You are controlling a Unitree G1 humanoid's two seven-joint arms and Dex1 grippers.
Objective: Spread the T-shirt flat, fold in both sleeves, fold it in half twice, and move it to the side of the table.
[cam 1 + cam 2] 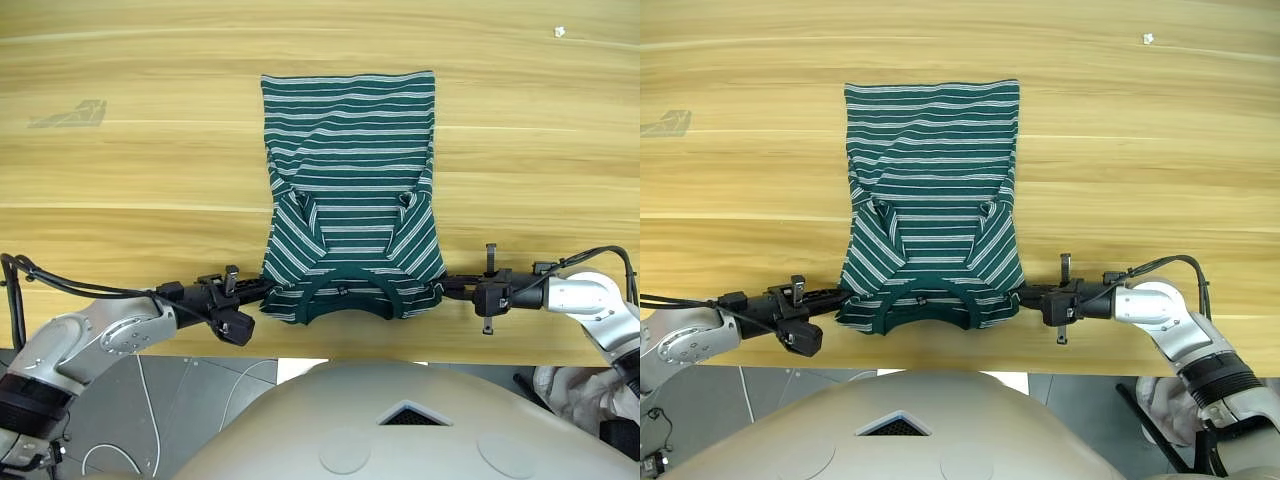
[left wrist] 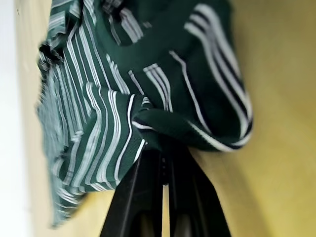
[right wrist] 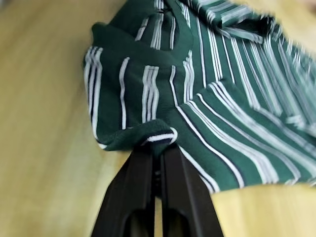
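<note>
T-shirt [image 1: 350, 170]: soft knit, dark green with thin white stripes, sleeves folded in, tall rectangle. It lies mid-surface [image 1: 130, 210] on pale wood-grain, collar [image 1: 345, 283] at 6 o'clock by the near edge. Left tool [image 2: 163, 148] is clamped on the 7 o'clock shoulder corner, right tool [image 3: 158, 140] on the 5 o'clock one. Both arms are low, level and pointing inward. The surface extends well past the shirt at 9, 12 and 3.

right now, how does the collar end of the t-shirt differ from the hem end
The collar end sits at the near edge of the table, the hem end farther out. The left tool and right tool pinch the collar end's corners; the hem end is free. The collar end is rumpled, the hem end flat and straight. Both are green with white stripes.
</note>
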